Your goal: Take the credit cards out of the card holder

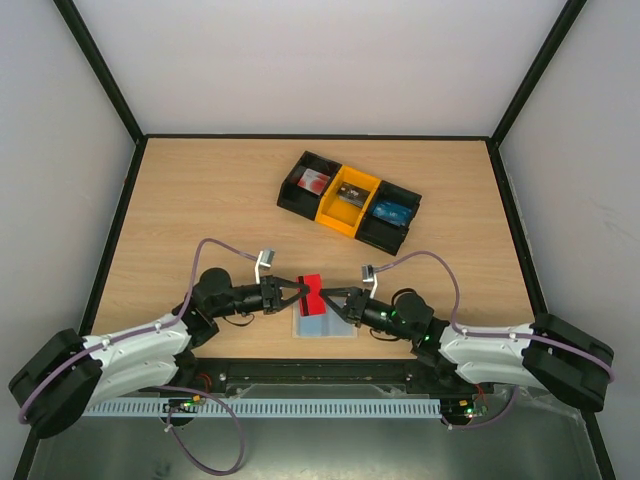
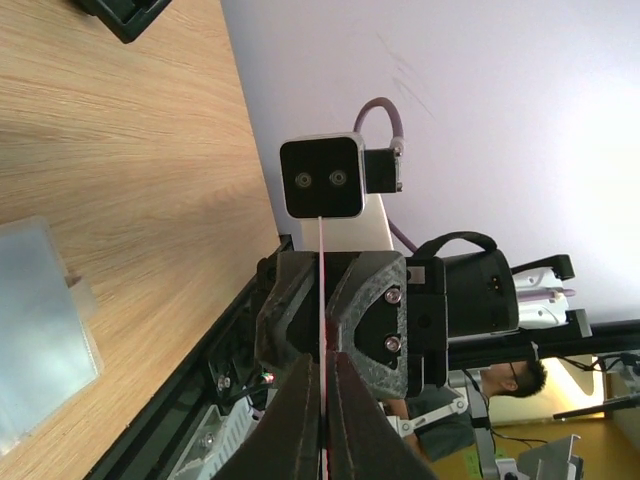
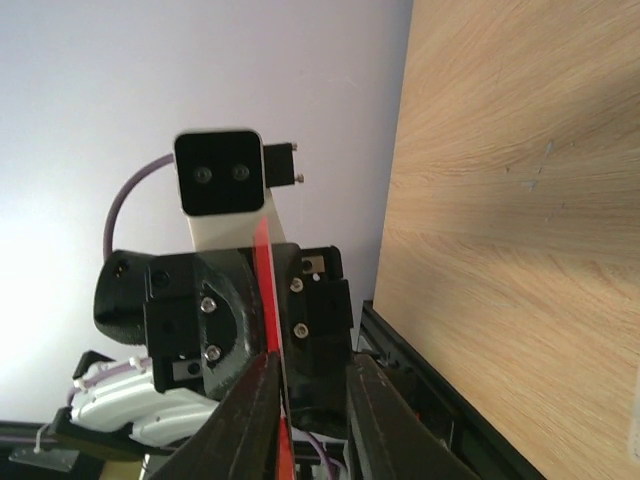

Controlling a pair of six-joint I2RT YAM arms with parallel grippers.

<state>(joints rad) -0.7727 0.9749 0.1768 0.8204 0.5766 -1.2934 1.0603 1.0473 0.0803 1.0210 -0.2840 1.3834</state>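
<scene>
Credit card (image 1: 312, 283) held by left hand (image 1: 300, 290), right hand (image 1: 329, 297) near card holder (image 1: 327, 328); tray (image 1: 340, 221) behind.

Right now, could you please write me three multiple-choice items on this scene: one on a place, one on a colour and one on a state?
1. Where does the card holder lie?
A in the tray
B on the table, under the end effectors
C in the left end effector

2. What colour is the tray's middle compartment?
A yellow
B red
C blue

3. What state is the red card in?
A inside the holder
B flat on the table
C pinched by the left end effector

Key: 1 B, it rests on the table. 2 A, yellow between two black ones. 3 C, the left end effector grips it in the air.
</scene>
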